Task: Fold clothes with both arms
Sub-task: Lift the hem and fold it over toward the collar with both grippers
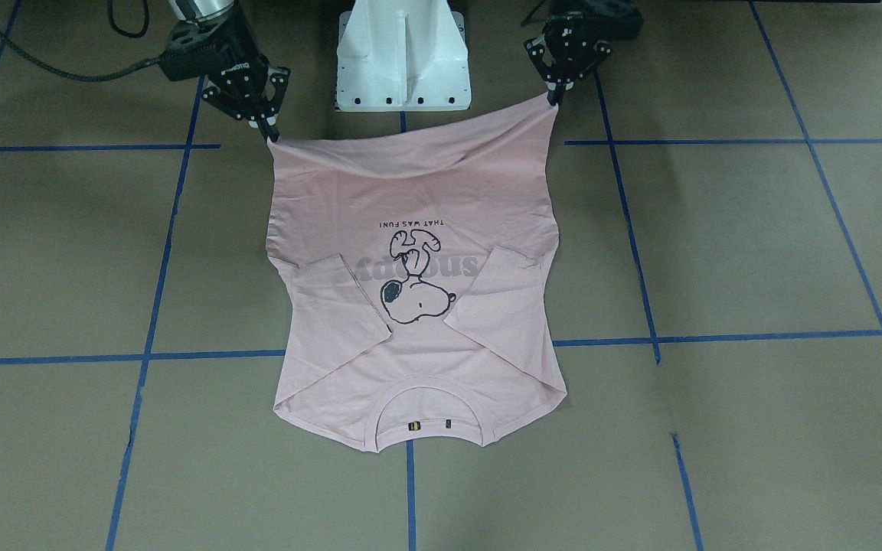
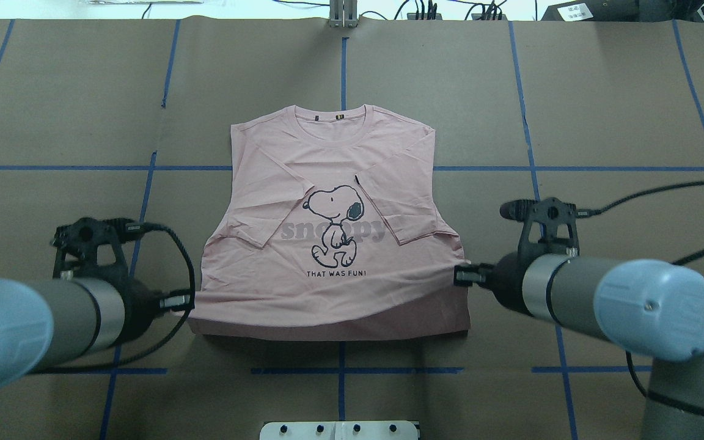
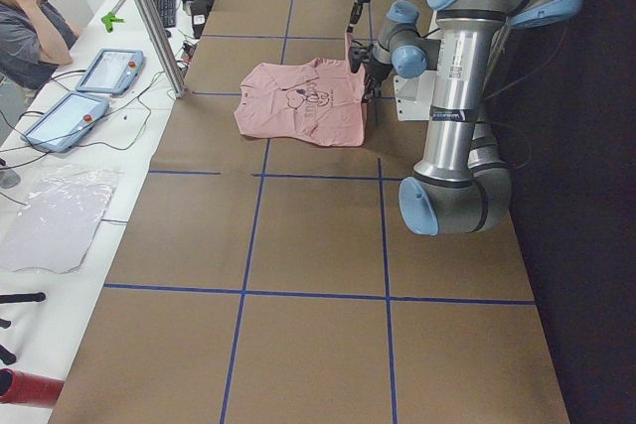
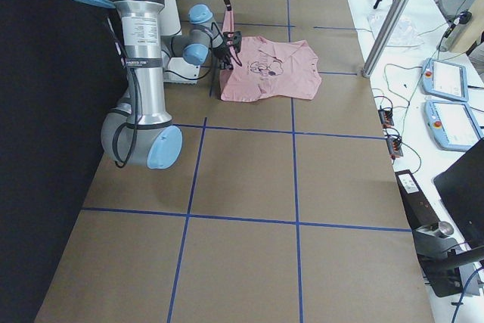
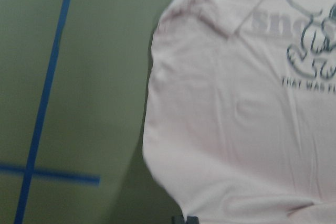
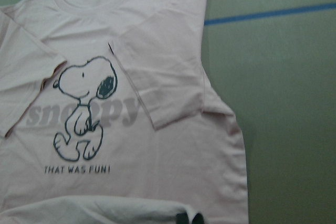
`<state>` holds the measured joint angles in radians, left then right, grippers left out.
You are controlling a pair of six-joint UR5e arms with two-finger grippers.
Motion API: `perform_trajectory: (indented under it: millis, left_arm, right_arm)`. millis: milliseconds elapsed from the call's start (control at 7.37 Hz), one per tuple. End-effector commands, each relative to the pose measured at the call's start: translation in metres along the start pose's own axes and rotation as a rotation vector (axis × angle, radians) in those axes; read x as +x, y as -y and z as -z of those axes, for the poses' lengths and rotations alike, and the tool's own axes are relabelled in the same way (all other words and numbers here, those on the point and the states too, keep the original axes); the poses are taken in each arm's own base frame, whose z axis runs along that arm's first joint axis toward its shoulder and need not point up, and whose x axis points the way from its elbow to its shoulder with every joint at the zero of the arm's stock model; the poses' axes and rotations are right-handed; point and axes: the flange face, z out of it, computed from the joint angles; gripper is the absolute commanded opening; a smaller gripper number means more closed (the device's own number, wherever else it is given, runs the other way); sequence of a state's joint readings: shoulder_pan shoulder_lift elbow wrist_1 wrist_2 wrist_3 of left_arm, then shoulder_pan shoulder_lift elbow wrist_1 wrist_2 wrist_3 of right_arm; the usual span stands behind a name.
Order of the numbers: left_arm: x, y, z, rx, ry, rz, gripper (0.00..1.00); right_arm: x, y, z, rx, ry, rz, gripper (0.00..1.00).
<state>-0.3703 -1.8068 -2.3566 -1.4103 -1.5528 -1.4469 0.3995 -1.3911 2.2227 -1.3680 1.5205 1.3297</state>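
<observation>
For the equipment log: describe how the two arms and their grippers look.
Both the left arm and right arm are round silver-grey tubes with light blue joint caps. The left gripper and right gripper are black, two-fingered, dotted with pale screws. A black cable loops from each wrist.

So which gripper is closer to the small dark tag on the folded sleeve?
Right. The right gripper pinches the shirt at the hem corner on the same side as the tag; the left gripper pinches the opposite corner, beyond the dog print.
</observation>
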Motion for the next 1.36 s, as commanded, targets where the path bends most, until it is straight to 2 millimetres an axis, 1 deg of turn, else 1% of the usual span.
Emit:
perform_trajectory:
  millis: [0, 136, 271, 407, 543, 678, 814, 949, 1085, 1221]
  left_arm:
    - [0.010, 0.112, -0.044, 0.082, 0.092, -0.025, 0.00]
    - [0.017, 0.153, -0.057, 0.127, 0.091, -0.013, 0.00]
    - [0.018, 0.188, -0.085, 0.161, 0.087, 0.014, 0.00]
    - [0.007, 0.213, -0.132, 0.184, 0.079, 0.026, 0.00]
    - [-0.005, 0.227, -0.167, 0.205, 0.048, 0.029, 0.00]
    - [-0.011, 0.236, -0.190, 0.212, 0.043, 0.033, 0.00]
    - [-0.009, 0.246, -0.197, 0.218, 0.046, 0.040, 0.00]
    - [-0.005, 0.252, -0.199, 0.220, 0.049, 0.043, 0.00]
    - [-0.003, 0.254, -0.202, 0.220, 0.054, 0.046, 0.00]
    - [-0.001, 0.256, -0.205, 0.220, 0.058, 0.051, 0.00]
  right_arm:
    - [0.004, 0.113, -0.052, 0.078, -0.086, 0.030, 0.00]
    - [-0.008, 0.156, -0.076, 0.097, -0.116, 0.037, 0.00]
    - [-0.007, 0.186, -0.097, 0.105, -0.160, 0.053, 0.00]
    - [-0.002, 0.209, -0.122, 0.098, -0.210, 0.040, 0.00]
    - [-0.003, 0.229, -0.136, 0.088, -0.233, 0.030, 0.00]
    - [-0.018, 0.246, -0.152, 0.084, -0.252, 0.021, 0.00]
    - [-0.022, 0.258, -0.174, 0.073, -0.278, 0.015, 0.00]
    - [-0.009, 0.269, -0.198, 0.103, -0.237, 0.016, 0.00]
    - [0.006, 0.276, -0.212, 0.117, -0.225, 0.012, 0.00]
    - [0.007, 0.277, -0.213, 0.118, -0.227, 0.012, 0.00]
